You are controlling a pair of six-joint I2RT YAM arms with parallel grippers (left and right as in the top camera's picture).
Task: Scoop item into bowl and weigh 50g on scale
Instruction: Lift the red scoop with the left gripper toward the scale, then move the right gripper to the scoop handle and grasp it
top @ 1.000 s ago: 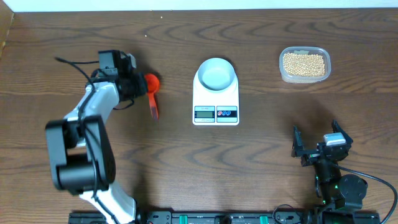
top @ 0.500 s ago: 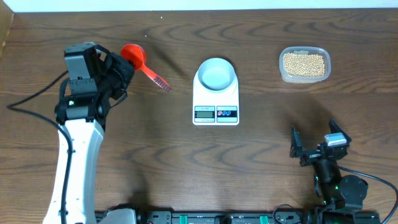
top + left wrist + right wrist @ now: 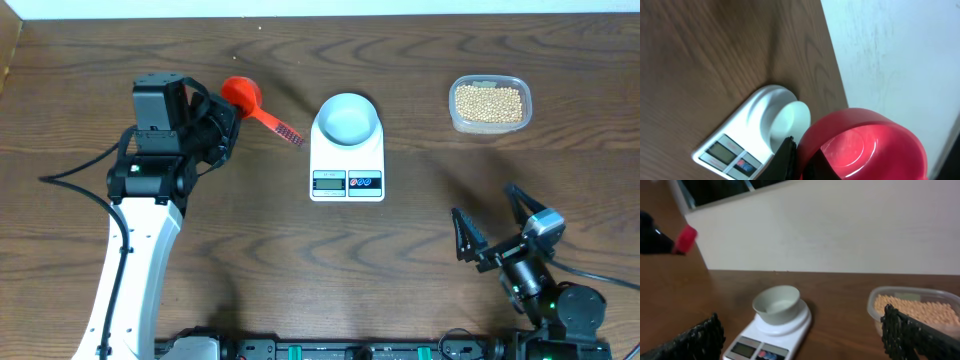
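Carrying the red scoop toward the middle of the table, the left gripper is pressed shut on it at the cup end, the handle sticking out ahead toward the scale. A second ago the scoop hung low beside the folded left arm, handle pointing at the near edge. Now the arm has swung up and rightward, and the handle tip sits just beside the scale's left edge. The left wrist view shows the cup empty, with the scale below and beyond it. The bowl stands on the scale's platform, also empty. The beans lie untouched in their clear tub, well off to the right of the scale. The right gripper sits near the front edge with its fingers spread wide, holding nothing. It has tilted and shifted a little over the last second but stays far from the tub. So the pickup looks done and the scooping has not begun — the left arm still has to hand the scoop to the right gripper, and the protruding handle could clip the bowl on the way.
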